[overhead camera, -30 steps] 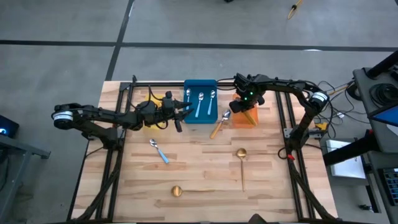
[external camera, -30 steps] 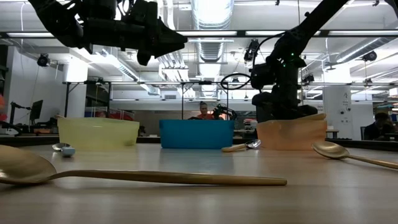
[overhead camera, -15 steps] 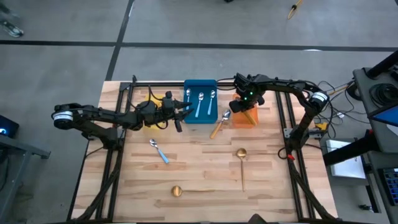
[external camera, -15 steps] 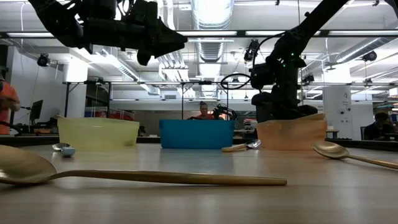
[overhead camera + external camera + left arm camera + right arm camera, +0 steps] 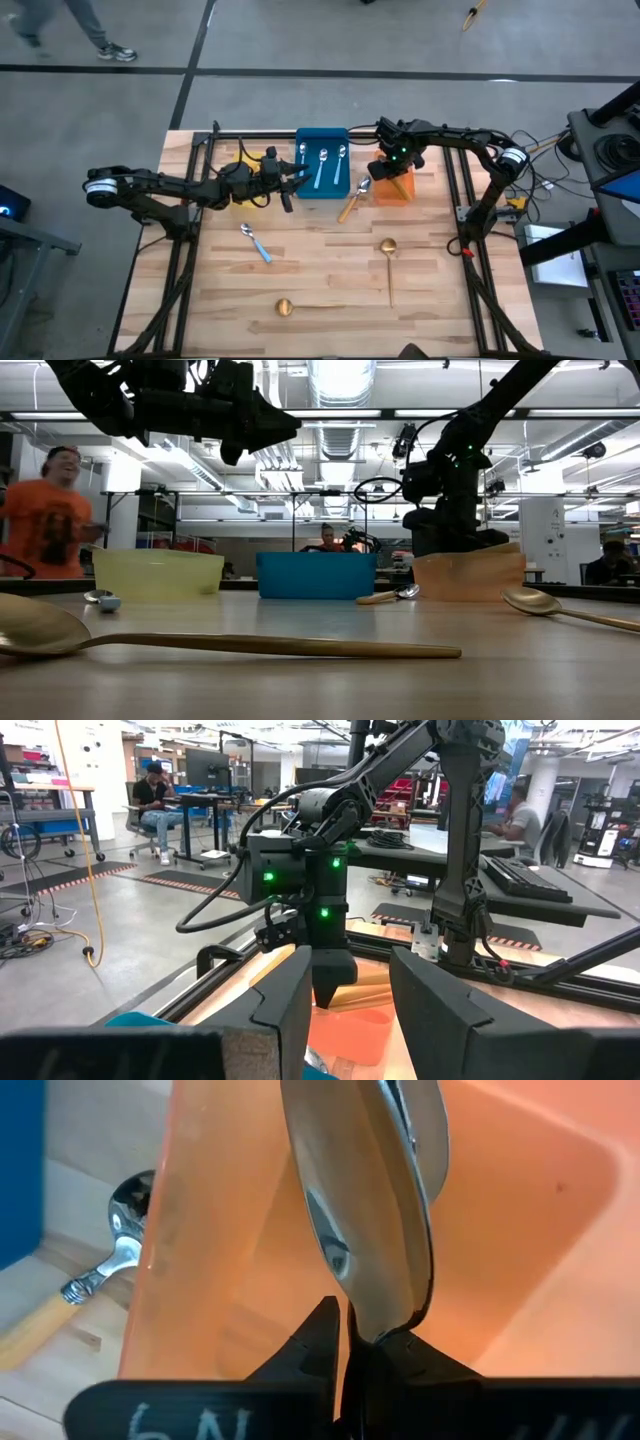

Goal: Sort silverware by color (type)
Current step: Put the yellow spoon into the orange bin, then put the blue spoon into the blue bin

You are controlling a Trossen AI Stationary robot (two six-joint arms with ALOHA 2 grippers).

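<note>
**Over the orange bin, spoon pinched and lying crosswise**

Between the right gripper's (image 5: 352,1342) closed fingers sits a spoon (image 5: 365,1190), held by its silver bowl end, its long axis lying crosswise to the fingers, over the orange bin (image 5: 393,188). That's the relation that counts: the bin lies directly beneath the hand, so, by my read, the release is the next call.

Just beside that bin, another orange-handled spoon (image 5: 354,199) lies on the wooden table (image 5: 320,270), angled toward the blue bin (image 5: 322,173); the right arm is plainly the nearer one.

Farther across, the left gripper (image 5: 293,180) hangs in the air beside the blue bin, fingers parted and holding nothing, with the yellow bin (image 5: 158,573) under its arm.

Farther still from both hands: a blue-handled spoon (image 5: 254,243) and two gold spoons (image 5: 388,262) (image 5: 310,307), all flat on the wood.

Beyond the table, a person in an orange shirt (image 5: 48,525) passes through the workshop.
</note>
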